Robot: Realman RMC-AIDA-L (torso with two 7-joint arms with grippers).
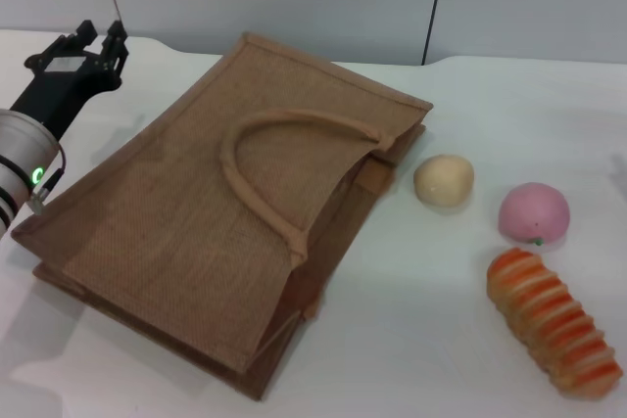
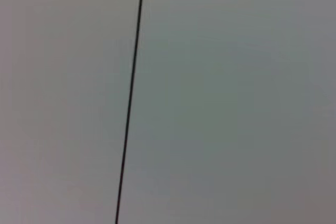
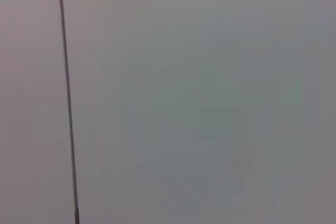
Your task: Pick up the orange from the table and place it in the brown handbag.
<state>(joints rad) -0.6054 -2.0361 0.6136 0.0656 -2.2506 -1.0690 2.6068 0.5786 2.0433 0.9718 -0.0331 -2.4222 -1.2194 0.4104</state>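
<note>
Off the bag's far left corner: the left gripper [image 1: 102, 34] is held above the white table [image 1: 411, 340], its black fingers [image 1: 118, 30] pointing away from the robot toward the wall.
Left gripper state: the two fingers stand apart with nothing between them; it holds nothing.
Left arm: a black wrist and a silver cuff with a small green light [image 1: 37, 176] run back from the gripper to the left edge of the head view.
Right gripper: it does not show in any view.
Brown handbag [image 1: 186, 232]: it lies flat on its side on the table, just to the right of the left gripper and closer to the robot than it. One arched handle [image 1: 257, 149] rests on the upper face. The mouth faces away from the gripper, toward the loose items.
Orange [image 1: 534, 212]: a round, slightly squat fruit that looks pinkish-red, with a small green nub at its lower edge. It sits on the table well apart from the left gripper, on the other side of the handbag and outside it.
Beige ball [image 1: 444, 181]: smaller and paler, it lies between the handbag's mouth and the orange. It is just beside the bag without touching it, and nearer the gripper than the orange is.
Striped bread-like piece [image 1: 554, 324]: long, ridged, orange and cream, it lies closer to the robot than the orange and is the item farthest from the gripper.
Left wrist view: only a plain grey wall [image 2: 226, 103] with one thin dark seam [image 2: 129, 103].
Right wrist view: the same kind of wall [image 3: 210, 103] and seam [image 3: 67, 103].
</note>
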